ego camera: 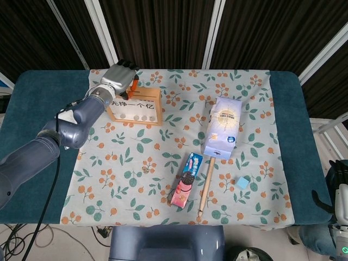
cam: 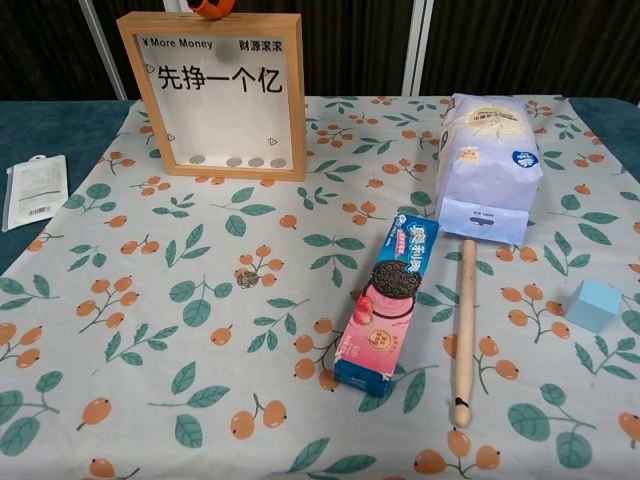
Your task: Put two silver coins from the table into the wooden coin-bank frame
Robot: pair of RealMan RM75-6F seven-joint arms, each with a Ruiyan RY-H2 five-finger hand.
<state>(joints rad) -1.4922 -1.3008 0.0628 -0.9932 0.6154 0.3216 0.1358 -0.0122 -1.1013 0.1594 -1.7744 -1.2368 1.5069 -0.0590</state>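
The wooden coin-bank frame (ego camera: pixel 135 106) (cam: pixel 214 92) stands upright at the back left of the cloth, with several silver coins (cam: pixel 245 161) lying along its bottom. My left hand (ego camera: pixel 120 75) hovers at the frame's top edge with its fingers curled in. An orange fingertip (cam: pixel 212 6) touches the top rail. Whether it pinches a coin is hidden. One silver coin (cam: pixel 246 279) (ego camera: pixel 145 169) lies on the cloth near the middle. My right hand (ego camera: pixel 338 179) shows only partly at the right edge, off the table.
A white-blue paper bag (cam: pixel 485 160), a pink cookie box (cam: pixel 388 301), a wooden stick (cam: pixel 464 328) and a light blue cube (cam: pixel 592 304) lie on the right half. A white packet (cam: pixel 32 190) rests at the left on the teal table.
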